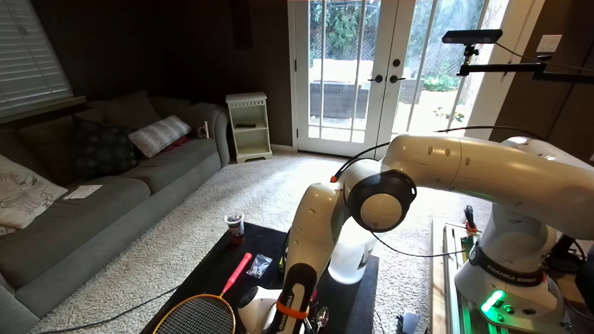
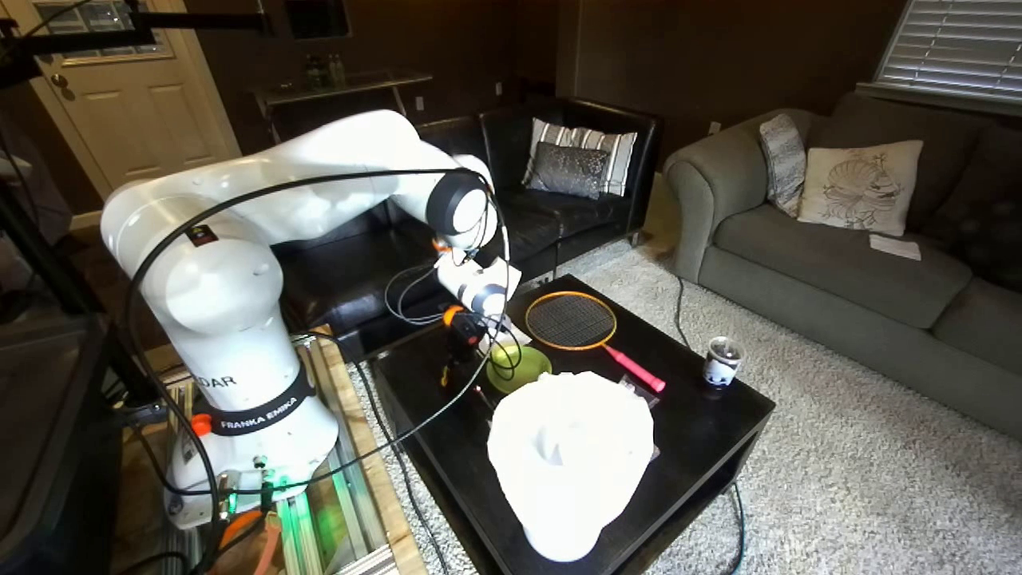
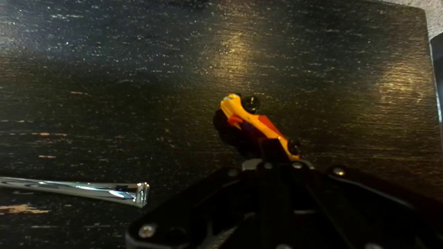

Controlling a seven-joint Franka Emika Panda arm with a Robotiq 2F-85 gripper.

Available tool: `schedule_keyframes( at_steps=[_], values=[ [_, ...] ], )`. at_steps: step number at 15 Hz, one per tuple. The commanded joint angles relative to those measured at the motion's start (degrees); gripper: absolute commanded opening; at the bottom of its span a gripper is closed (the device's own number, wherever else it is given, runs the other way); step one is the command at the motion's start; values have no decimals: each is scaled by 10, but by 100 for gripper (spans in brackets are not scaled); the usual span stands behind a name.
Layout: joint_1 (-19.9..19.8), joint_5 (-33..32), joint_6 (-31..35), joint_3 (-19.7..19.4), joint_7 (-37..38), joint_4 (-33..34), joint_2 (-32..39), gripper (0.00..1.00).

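Wrist view: yellow toy car (image 3: 258,121) seen against desk (image 3: 346,97), nr ctr; long axis approx. 10:30–4:30 o'clock. Tool (image 3: 275,148) tips tog., car's 4:30 end overlapped; grip can't be told. Desk edge (image 3: 428,52) seen well apart, 2–3 o'clock.

The robot's base (image 2: 295,445) is standing at the left in an exterior view, and its white arm (image 2: 335,190) is arching over toward the right. The elbow (image 2: 469,211) is bending sharply, the forearm (image 1: 315,222) is slanting downward, and the gripper (image 3: 275,151) is hanging low, pointing down, its jaws sitting tightly together.
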Motion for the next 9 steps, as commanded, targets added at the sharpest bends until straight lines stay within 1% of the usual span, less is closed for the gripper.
schedule_keyframes(
  at_steps=[1,9],
  values=[
    [11,-1,-5,-8,0,-11,-3,0],
    [9,2,-23,4,-12,-18,0,0]
  ],
)
